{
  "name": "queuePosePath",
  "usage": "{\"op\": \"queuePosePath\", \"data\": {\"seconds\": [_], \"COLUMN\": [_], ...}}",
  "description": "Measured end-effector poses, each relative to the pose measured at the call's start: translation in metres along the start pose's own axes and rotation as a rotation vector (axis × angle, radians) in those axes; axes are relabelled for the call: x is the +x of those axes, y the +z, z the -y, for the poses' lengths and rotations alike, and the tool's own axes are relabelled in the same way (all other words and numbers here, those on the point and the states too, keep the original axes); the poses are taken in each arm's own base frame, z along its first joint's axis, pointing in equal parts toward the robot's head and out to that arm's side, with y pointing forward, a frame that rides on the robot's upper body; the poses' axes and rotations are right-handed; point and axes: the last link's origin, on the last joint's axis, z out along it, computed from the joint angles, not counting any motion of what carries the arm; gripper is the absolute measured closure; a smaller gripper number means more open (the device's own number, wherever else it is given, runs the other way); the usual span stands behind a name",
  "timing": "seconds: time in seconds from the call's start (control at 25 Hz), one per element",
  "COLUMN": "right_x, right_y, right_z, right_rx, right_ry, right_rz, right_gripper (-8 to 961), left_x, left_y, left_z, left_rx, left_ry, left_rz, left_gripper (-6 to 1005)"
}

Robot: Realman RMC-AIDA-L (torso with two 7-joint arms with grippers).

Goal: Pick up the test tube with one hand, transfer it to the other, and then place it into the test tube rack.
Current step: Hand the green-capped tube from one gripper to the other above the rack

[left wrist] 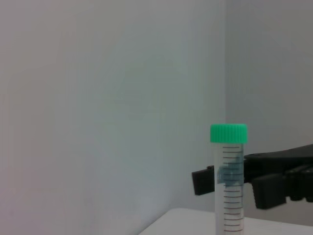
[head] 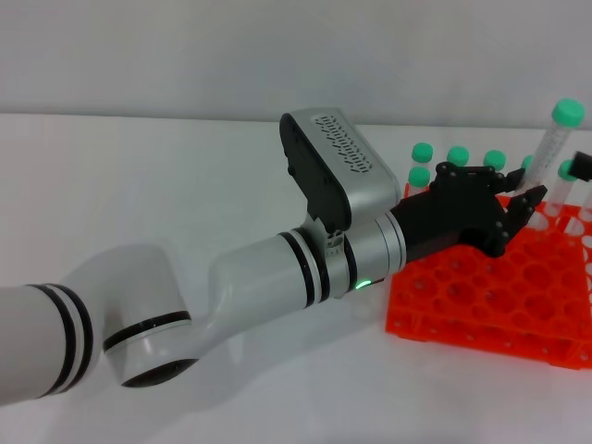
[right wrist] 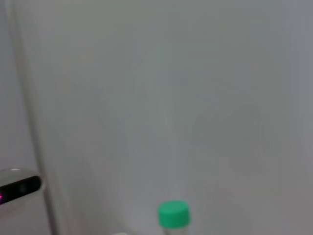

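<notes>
The left gripper [head: 513, 215], a black claw on a thick white arm with a green light, is reached over the orange test tube rack [head: 490, 301] on the white table [head: 139, 176]. Its fingers [head: 529, 199] are closed around the lower part of the test tube [head: 553, 153], which is held tilted above the rack with its green cap [head: 567, 113] uppermost. Several other green-capped tubes [head: 423, 151] are seen standing in the rack's far rows. A small black piece of the right gripper [head: 583, 166] is seen at the frame edge just beside the tube. In the left wrist view, a dark gripper part [left wrist: 264, 178] is seen level with the tube's middle [left wrist: 229, 181]; whether it is gripping cannot be told.
</notes>
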Motion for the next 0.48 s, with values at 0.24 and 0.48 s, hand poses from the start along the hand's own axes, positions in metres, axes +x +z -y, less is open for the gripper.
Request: {"op": "queuePosePath", "data": {"seconds": [0.24, 0.48], "right_x": [-0.003, -0.006], "right_y": [0.024, 0.033], "right_z": [-0.011, -0.013], "right_rx": [-0.082, -0.094], "right_ry": [0.003, 0.013], "right_rz": [0.012, 0.035], "right_gripper": [93, 94], "left_x": [0.000, -0.004], "left_y": [-0.001, -0.003], "left_z": [0.001, 0.001], "left_rx": [0.001, -0.002], "left_ry": [0.018, 0.024], "left_rz": [0.004, 0.013], "left_gripper": [793, 791]}}
